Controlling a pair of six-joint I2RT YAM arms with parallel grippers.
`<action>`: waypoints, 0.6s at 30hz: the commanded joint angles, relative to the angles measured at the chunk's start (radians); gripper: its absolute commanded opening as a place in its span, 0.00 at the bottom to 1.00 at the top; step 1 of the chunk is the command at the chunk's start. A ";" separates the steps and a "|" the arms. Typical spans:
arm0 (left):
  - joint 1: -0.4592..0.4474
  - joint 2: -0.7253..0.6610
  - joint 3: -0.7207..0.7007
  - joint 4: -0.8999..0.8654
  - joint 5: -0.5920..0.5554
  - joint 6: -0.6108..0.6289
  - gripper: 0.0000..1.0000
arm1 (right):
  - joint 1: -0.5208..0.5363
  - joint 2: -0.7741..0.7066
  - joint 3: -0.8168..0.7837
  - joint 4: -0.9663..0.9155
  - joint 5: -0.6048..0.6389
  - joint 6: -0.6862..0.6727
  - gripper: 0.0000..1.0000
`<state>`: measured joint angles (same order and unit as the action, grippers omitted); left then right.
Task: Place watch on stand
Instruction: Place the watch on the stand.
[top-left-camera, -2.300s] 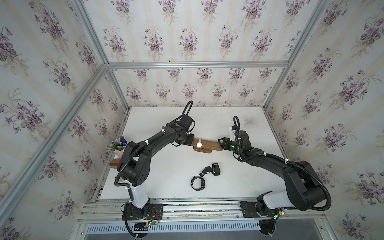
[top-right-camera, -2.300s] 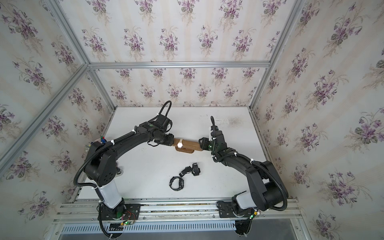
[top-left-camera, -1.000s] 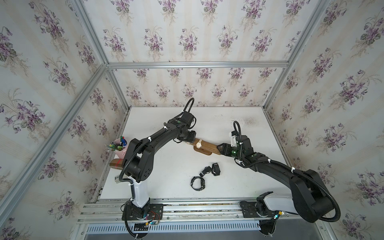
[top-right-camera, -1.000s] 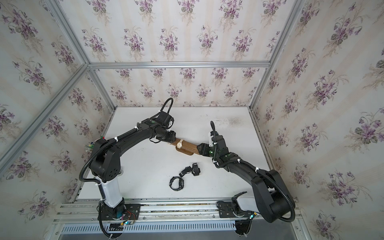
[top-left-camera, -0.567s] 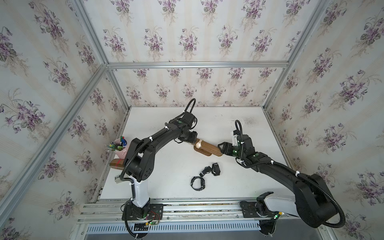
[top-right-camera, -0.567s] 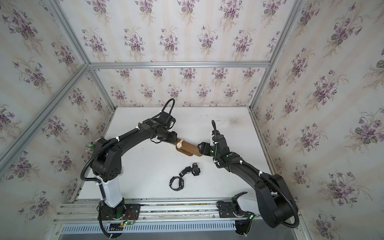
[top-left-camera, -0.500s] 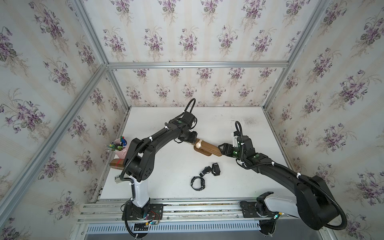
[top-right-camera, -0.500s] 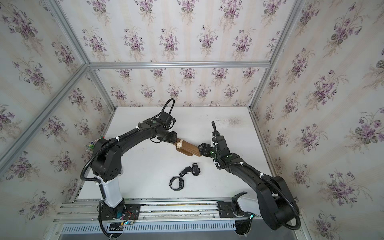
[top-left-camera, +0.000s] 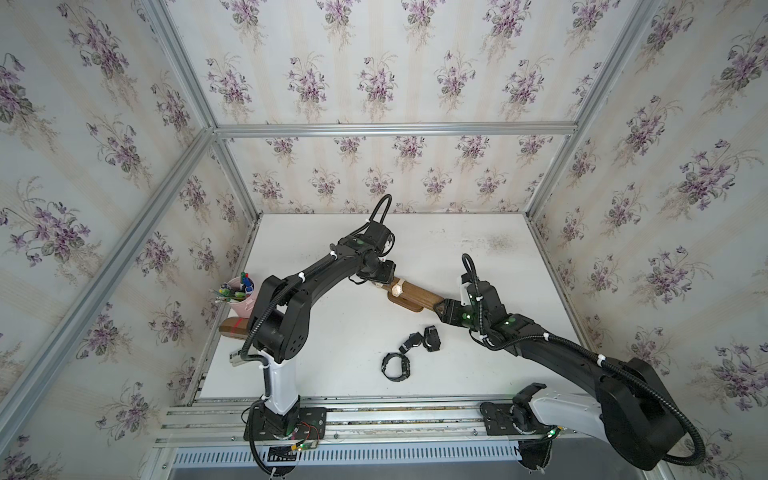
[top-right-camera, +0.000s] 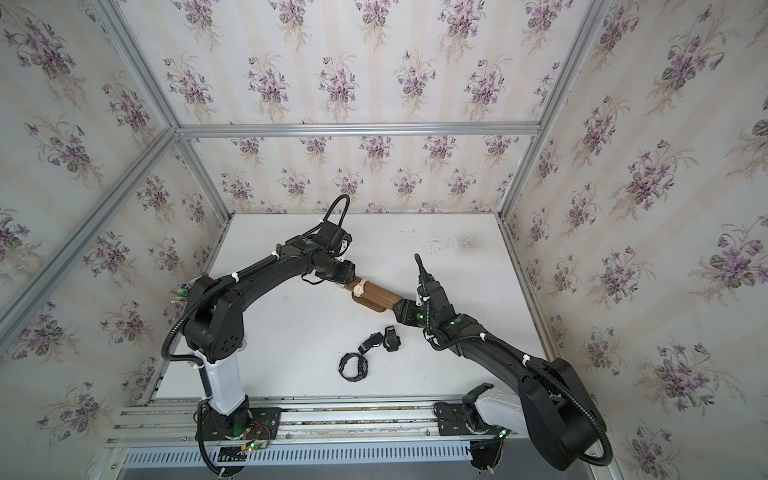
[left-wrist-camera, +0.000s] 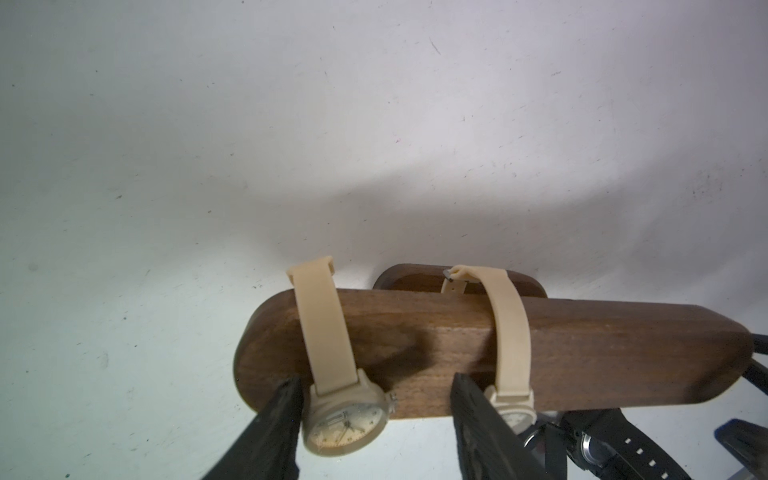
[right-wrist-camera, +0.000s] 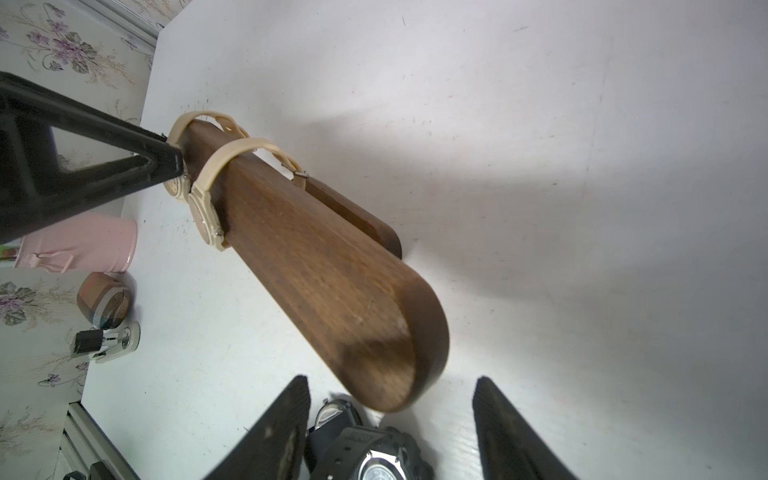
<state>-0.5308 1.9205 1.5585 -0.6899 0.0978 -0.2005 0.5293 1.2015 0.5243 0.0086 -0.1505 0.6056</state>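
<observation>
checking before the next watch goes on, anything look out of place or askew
Nothing damaged. Both beige watches crowd one end of the wooden stand, which sits diagonally; black watches lie loose on the table.

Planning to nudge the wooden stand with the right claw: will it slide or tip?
Likely rigid: the stand is solid-looking wood. Its long bar overhangs a smaller base, so downward pressure at an end may tip it. A sideways push probably pivots it on the smooth table.

black watch (right-wrist-camera: 374, 459) cropped, pink cup (top-left-camera: 240, 306) partly hidden
</observation>
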 joint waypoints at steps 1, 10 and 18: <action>-0.001 0.011 0.015 -0.006 -0.002 0.015 0.59 | 0.001 0.015 0.014 0.024 0.002 0.007 0.60; 0.000 0.017 0.014 -0.002 0.014 0.025 0.57 | -0.006 0.058 0.058 0.026 0.060 -0.042 0.50; -0.003 -0.007 0.000 0.008 0.037 0.035 0.56 | -0.046 0.094 0.101 0.015 0.062 -0.100 0.50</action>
<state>-0.5316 1.9285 1.5635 -0.6891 0.1146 -0.1783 0.4873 1.2968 0.6106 0.0235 -0.1116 0.5426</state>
